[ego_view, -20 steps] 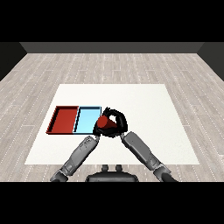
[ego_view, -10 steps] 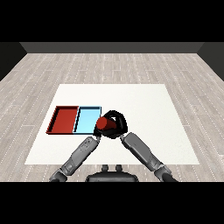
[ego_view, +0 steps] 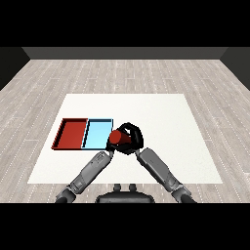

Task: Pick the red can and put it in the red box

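Fingers of the black right hand [ego_view: 133,139] curl round the red cylindrical can [ego_view: 116,138], at three o'clock of the light blue tray [ego_view: 97,134].

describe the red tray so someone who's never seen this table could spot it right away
On the white table, look left of centre, where two shallow trays lie side by side. The red tray is the outer, leftmost one; its neighbour, the light blue tray, lies nearer the hands.
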You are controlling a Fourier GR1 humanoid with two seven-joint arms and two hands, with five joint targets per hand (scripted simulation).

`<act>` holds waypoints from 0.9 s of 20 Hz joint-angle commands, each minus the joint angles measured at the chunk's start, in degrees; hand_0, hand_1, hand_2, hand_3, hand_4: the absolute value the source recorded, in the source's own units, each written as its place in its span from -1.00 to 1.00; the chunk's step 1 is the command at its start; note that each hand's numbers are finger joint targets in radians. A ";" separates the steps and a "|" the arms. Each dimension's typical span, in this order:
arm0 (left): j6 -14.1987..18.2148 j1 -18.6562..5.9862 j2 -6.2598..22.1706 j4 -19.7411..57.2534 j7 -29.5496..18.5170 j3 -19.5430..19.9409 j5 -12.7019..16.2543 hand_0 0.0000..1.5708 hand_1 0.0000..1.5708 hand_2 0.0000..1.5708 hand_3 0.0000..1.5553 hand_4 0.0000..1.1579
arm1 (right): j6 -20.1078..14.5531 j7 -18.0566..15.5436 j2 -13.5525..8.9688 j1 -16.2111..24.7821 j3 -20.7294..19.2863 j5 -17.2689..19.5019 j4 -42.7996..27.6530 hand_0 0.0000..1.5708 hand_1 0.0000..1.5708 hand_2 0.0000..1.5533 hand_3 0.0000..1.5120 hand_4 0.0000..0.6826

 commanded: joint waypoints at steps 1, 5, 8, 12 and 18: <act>2.77 0.41 -2.87 -2.83 1.58 -1.75 0.11 1.00 1.00 0.95 0.83 0.57 | 1.02 1.38 1.71 0.84 0.48 0.96 -1.78 0.92 0.92 0.88 0.85 0.60; 0.65 -1.05 -2.88 0.01 -1.46 -0.04 2.53 1.00 1.00 0.98 0.92 0.93 | 2.65 1.57 1.73 -0.11 0.41 -4.07 -1.59 0.60 0.60 0.62 0.58 -1.00; 0.55 -1.17 -2.89 -1.41 -0.06 0.50 1.80 1.00 1.00 1.00 0.92 0.97 | 4.42 1.89 1.74 0.62 -0.38 0.12 -2.99 -1.00 -1.00 -1.00 -1.00 -1.00; 3.42 -3.09 -2.90 -0.42 0.02 -0.47 2.05 1.00 1.00 1.00 0.92 0.97 | 7.40 4.84 0.67 -1.07 -3.91 1.08 -3.71 -1.00 -1.00 -1.00 -1.00 -1.00; -4.21 0.17 -2.00 -1.71 -0.17 5.07 -1.49 1.00 1.00 1.00 0.90 0.99 | 7.69 2.71 -0.17 4.13 -4.59 4.90 -6.18 -1.00 -1.00 -1.00 -1.00 -1.00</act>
